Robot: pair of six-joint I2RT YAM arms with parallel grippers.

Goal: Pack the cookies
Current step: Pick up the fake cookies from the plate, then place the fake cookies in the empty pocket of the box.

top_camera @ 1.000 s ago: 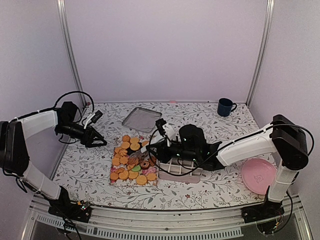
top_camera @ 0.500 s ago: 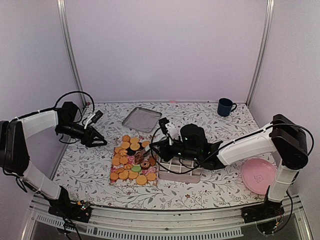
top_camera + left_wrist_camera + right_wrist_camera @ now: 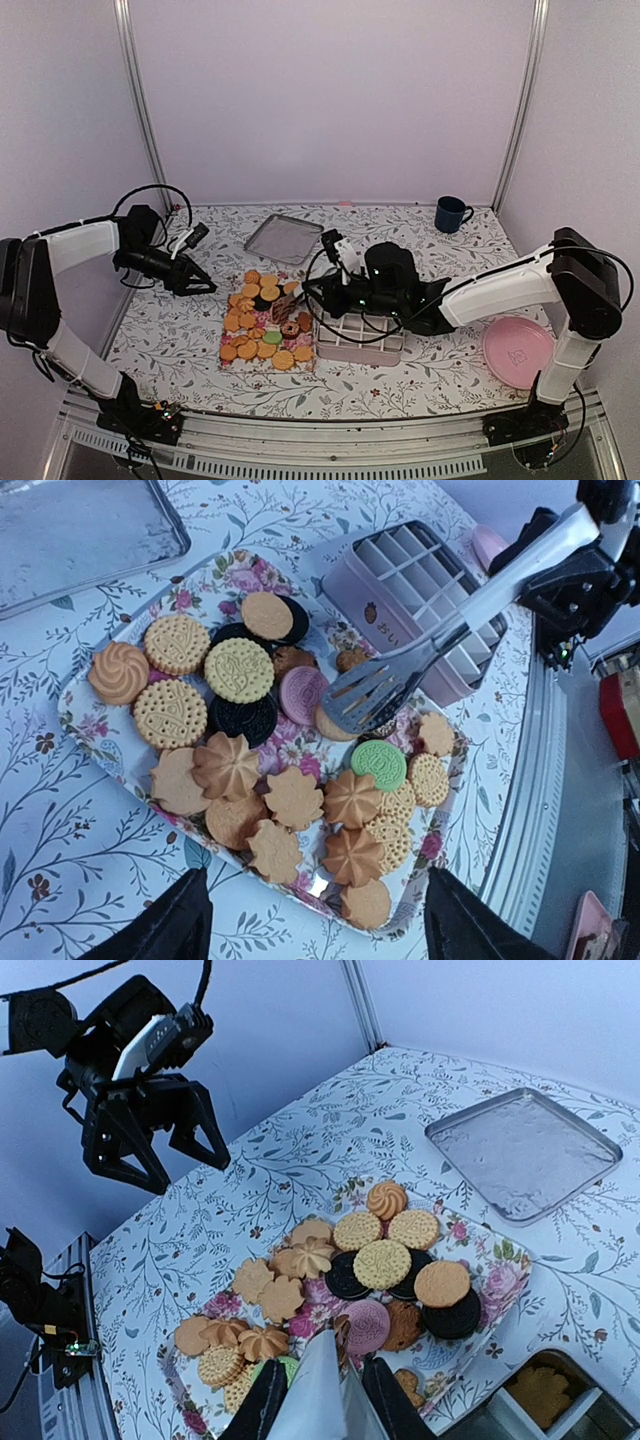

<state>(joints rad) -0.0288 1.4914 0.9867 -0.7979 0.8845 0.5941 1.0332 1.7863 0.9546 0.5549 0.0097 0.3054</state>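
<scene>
Cookies, mostly golden with a few dark ones, one pink and one green, lie heaped and overlapping on a floral tray in the middle of a flower-printed table. Just to the tray's right stands a white divided box, with one golden cookie in the back-left compartment.

The right gripper is clamped on the handle of a slotted metal utensil, whose head hovers low over the pile beside the pink cookie. The left gripper hangs to the left of the tray, fingers apart and empty.

Likely risks, biggest first:
- The light tray could slide or tip if the utensil pushes sideways, since nothing steadies it.
- The box could be nudged by the right arm, which reaches across it.
- The pile is layered, so a scoop may lift several cookies, or flick one onto the table.
- A thin biscuit could crack under a hard squeeze, or slip from the smooth metal on the way to a compartment.

Writing:
- A pink plate at the far right bears a faint emblem, unreadable.
- The box's side carries a small printed mark, too small to read.
</scene>
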